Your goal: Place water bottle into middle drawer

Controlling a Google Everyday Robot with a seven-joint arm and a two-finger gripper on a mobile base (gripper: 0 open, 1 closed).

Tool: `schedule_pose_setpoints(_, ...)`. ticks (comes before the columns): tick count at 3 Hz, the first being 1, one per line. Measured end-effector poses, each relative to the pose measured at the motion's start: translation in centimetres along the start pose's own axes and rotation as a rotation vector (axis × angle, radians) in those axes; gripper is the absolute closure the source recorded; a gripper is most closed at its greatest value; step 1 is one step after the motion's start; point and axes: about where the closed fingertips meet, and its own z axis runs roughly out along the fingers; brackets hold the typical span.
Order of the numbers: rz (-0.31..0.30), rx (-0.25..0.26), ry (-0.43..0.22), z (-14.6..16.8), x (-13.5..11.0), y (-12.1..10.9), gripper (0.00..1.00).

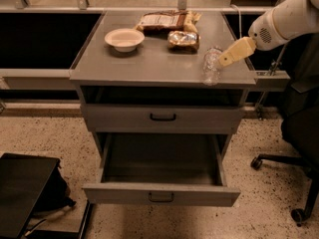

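Find water bottle [211,67] at 4 o'clock on table [149,63], near edge. Cannot tell opening of gripper, just beside it at 2 o'clock. Grasp mid-body gently, lift straight, lower into open middle drawer [124,193] at 6 o'clock.

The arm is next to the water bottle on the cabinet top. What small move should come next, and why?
Probably ease the gripper in around the water bottle to secure a grasp. The bottle sits near the right front edge of the cabinet top with the gripper at its right side, and the middle drawer is already open.
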Motion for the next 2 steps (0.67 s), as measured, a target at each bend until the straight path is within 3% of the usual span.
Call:
schedule_pose_setpoints(1, 0.038, -0.04, -0.064, 5.16, -4.66, -1.35, 0.0)
schedule_pose_setpoints(2, 0.035, -0.04, -0.07, 5.24, -5.11, -1.32, 0.0)
